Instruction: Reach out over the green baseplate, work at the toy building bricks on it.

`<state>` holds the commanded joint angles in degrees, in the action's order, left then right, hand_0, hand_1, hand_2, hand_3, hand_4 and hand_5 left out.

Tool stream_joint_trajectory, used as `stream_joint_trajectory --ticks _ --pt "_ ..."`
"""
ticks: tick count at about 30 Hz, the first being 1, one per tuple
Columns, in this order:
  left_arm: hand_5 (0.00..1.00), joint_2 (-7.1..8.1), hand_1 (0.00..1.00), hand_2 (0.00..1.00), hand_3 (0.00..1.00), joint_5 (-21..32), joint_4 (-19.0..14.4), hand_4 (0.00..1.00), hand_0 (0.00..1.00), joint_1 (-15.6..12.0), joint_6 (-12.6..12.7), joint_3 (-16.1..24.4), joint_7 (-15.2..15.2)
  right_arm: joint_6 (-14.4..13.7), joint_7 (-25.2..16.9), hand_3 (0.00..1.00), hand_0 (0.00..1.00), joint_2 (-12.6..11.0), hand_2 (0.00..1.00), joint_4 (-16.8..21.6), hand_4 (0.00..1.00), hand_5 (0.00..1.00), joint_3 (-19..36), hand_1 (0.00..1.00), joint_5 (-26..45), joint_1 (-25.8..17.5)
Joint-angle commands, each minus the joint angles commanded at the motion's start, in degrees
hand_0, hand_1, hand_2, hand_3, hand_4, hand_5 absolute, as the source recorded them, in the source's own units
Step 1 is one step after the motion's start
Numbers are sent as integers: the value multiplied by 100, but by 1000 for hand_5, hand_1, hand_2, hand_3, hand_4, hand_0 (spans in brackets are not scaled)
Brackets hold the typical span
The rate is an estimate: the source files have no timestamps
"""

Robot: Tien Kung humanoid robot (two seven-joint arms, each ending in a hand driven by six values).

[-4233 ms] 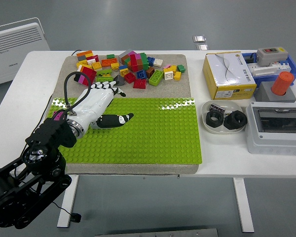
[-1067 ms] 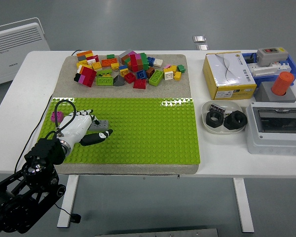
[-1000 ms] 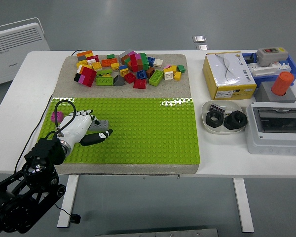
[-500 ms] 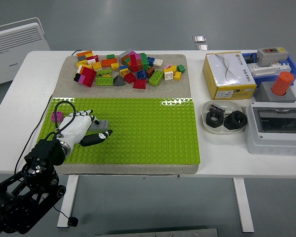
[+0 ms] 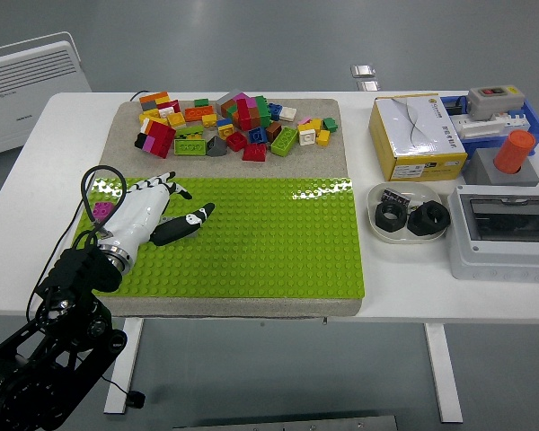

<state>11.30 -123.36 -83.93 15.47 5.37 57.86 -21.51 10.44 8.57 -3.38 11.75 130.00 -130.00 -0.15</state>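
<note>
Head view: the left hand point(image 5: 157, 214) hovers over the left end of the green baseplate point(image 5: 269, 242), fingers loosely spread; it seems to hold nothing, though the palm hides what lies beneath. The loose bricks point(image 5: 225, 126) lie heaped just beyond the baseplate's far edge, and a pink brick point(image 5: 101, 210) sits at its left edge. For a clean pick, keep the fingers open and approach one brick from above.
</note>
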Motion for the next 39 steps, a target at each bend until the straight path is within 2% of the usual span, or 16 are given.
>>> stream_joint_trajectory --ticks 7,8,13,14,19,20,23,25,26,31,32,33,35,37,38,39 --pt "949 110 986 972 740 246 -7 804 998 -263 505 338 366 16 -39 687 723 64 713 -19 775 841 0 709 0 28" --pt "786 123 953 925 730 266 -3 813 998 -278 541 363 409 16 -45 687 722 70 719 -22 775 843 0 709 0 32" --pt "786 180 953 925 730 414 92 813 998 -402 913 690 971 34 -129 687 722 103 719 -55 775 843 0 709 0 41" --pt "345 185 868 860 672 461 107 755 946 -414 985 747 1082 40 -145 686 722 107 720 -58 773 843 0 709 0 45" --pt "345 154 868 860 672 828 108 755 946 -503 1444 984 1724 65 -197 686 722 123 720 -63 773 843 0 709 0 48" --pt "124 134 769 773 662 893 102 638 822 -524 1524 1016 1836 66 -210 686 722 126 721 -71 767 850 0 708 0 47" --pt "124 67 769 773 662 1057 87 638 822 -579 1701 1096 2155 -55 -170 686 722 137 721 -119 767 850 -21 708 173 52" --pt "124 41 769 773 662 1098 88 638 822 -596 1736 1108 2250 -274 -37 686 722 135 721 -132 767 850 -373 708 581 68" --pt "130 33 765 769 654 1106 92 632 819 -598 1738 1104 2274 -383 16 891 623 134 818 -135 862 998 -548 697 759 73" --pt "130 -3 765 769 654 1158 100 632 819 -614 1714 1071 2355 -1011 154 891 623 152 818 5 862 998 -1613 697 1840 65" --pt "135 -6 767 771 654 1161 102 628 822 -615 1706 1061 2361 -1099 170 998 670 157 886 42 924 998 -1793 743 2023 59" --pt "135 -10 767 771 654 1165 104 628 822 -617 1698 1047 2369 -1206 179 998 670 164 886 61 924 998 -2023 743 2256 52" --pt "135 -15 767 771 654 1172 106 628 822 -620 1695 1027 2385 -1225 179 998 670 171 886 15 924 998 -2411 743 2651 45" --pt "135 -24 767 771 654 1178 109 628 822 -620 1695 1007 2403 -1088 206 998 670 181 886 -64 924 998 -2776 743 3048 36" --pt "138 -32 772 773 649 1177 113 624 823 -618 1696 993 2415 -959 233 980 657 187 851 -96 964 998 -2890 726 3309 28" --pt "138 -37 772 773 649 1173 115 624 823 -617 1696 983 2419 -881 242 980 657 189 851 -108 964 998 -2814 726 3411 23"
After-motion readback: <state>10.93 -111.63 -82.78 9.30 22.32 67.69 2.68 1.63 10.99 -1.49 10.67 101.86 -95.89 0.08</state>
